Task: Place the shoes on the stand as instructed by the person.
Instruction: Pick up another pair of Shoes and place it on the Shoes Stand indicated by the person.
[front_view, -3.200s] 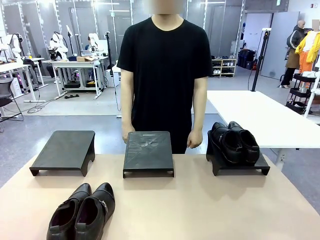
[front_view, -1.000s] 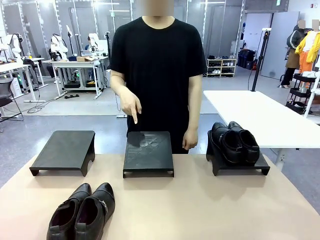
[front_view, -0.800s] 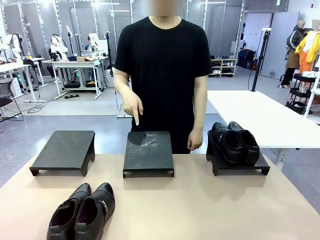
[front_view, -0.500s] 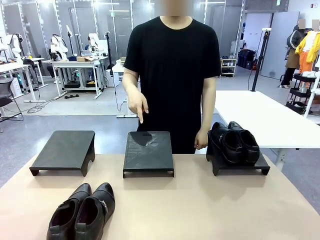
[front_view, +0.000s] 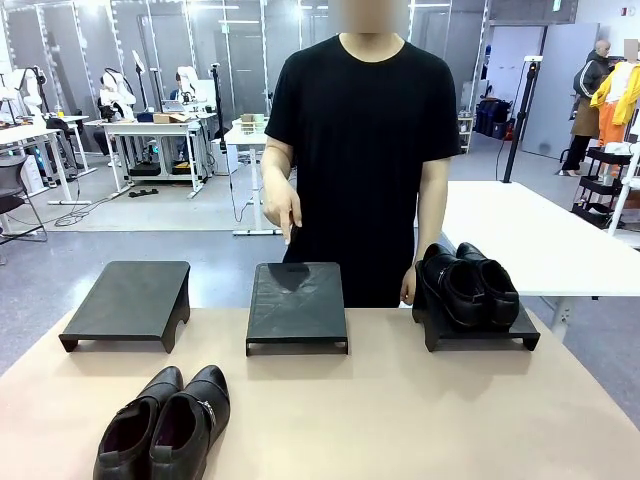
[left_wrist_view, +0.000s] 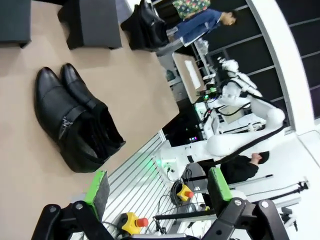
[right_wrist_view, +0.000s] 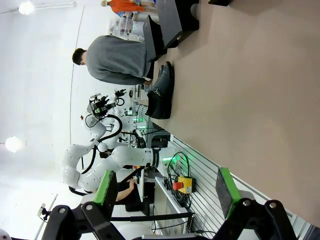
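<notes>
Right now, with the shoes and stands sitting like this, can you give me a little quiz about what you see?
1. True or false: the buckled shoes lie on the table, not on a stand.
2. Which stand does the person's hand point down at? A the left one; B the middle one; C the right one.
3. Fill in: the left gripper and the right gripper both have their jaws ___.
Key: 1 true. 2 B, the middle stand. 3 open.
</notes>
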